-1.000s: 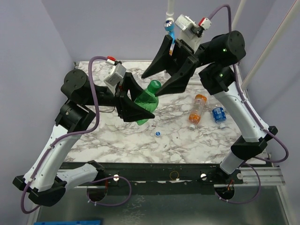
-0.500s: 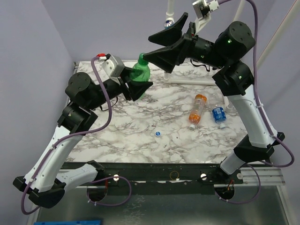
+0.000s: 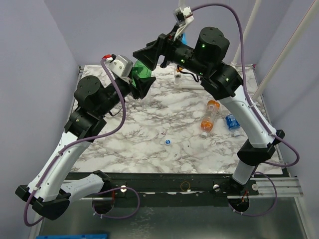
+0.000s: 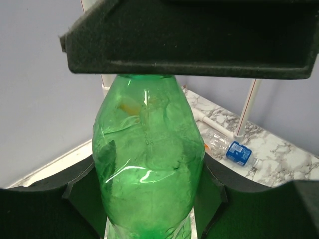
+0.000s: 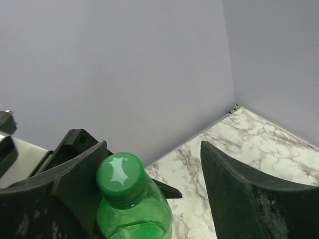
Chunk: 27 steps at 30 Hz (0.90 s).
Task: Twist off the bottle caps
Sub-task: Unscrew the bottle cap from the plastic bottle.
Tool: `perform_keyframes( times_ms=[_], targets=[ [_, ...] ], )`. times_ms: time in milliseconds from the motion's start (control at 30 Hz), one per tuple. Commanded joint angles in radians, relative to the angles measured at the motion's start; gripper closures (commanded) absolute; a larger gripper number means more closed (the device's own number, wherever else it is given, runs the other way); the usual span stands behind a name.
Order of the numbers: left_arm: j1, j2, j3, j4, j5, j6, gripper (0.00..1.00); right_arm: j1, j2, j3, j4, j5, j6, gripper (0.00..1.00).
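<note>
My left gripper (image 3: pixel 140 82) is shut on the body of the green bottle (image 3: pixel 142 71), held upright above the back left of the table; its pads (image 4: pixel 215 195) press both sides of the bottle (image 4: pixel 148 164). The green cap (image 5: pixel 119 178) sits on the bottle's neck. My right gripper (image 3: pixel 145 54) is open around the cap, which lies close to the left finger (image 5: pixel 76 185), with a wide gap to the right finger (image 5: pixel 238 196). An orange bottle (image 3: pixel 210 115) and a blue-labelled bottle (image 3: pixel 232 122) lie at the right. A loose small cap (image 3: pixel 168 142) rests mid-table.
A white pipe stand (image 3: pixel 182 79) sits at the table's back edge, with white poles rising at the right. Purple walls close in on the left and back. In the left wrist view the right gripper's black finger (image 4: pixel 189 35) hangs across the top, above the bottle.
The left arm has raised the green bottle upright and carried it back-left. The right gripper has swung left over its cap and opened.
</note>
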Motion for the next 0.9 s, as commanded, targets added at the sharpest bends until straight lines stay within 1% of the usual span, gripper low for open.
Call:
perform_keyframes(
  times_ms=[0,133,333,400,467,533,633,733,767,867],
  targets=[
    [0.001,-0.008,-0.009,0.025,-0.026,0.002,1.00,0.006,-0.047,-0.069,0.071,0.079,-0.004,0.29],
    [0.002,-0.010,-0.018,0.030,-0.022,-0.005,1.00,0.006,-0.059,-0.098,0.096,0.066,0.007,0.49],
    [0.001,-0.015,-0.027,0.033,-0.008,-0.010,1.00,0.005,-0.075,-0.130,0.125,0.043,0.012,0.72],
    [0.001,-0.018,-0.033,0.033,0.001,-0.011,1.00,0.006,-0.085,-0.142,0.138,0.033,0.005,0.82],
    [0.002,-0.024,-0.039,0.033,0.020,-0.019,1.00,0.005,-0.103,-0.153,0.158,0.018,-0.001,0.98],
    [0.002,-0.031,-0.041,0.033,0.064,-0.035,1.00,0.005,-0.120,-0.157,0.177,-0.009,-0.019,0.99],
    [0.001,-0.039,-0.036,0.032,0.170,-0.087,1.00,0.001,-0.137,-0.142,0.187,-0.107,-0.040,0.99],
    [0.001,-0.044,-0.016,0.035,0.340,-0.169,1.00,-0.029,-0.158,-0.152,0.246,-0.338,-0.011,0.99],
    [0.001,-0.041,-0.007,0.035,0.424,-0.198,1.00,-0.038,-0.163,-0.159,0.273,-0.450,0.003,0.99],
    [0.002,-0.032,0.028,0.044,0.666,-0.305,1.00,-0.049,-0.177,-0.217,0.459,-0.769,0.109,0.99]
  ],
)
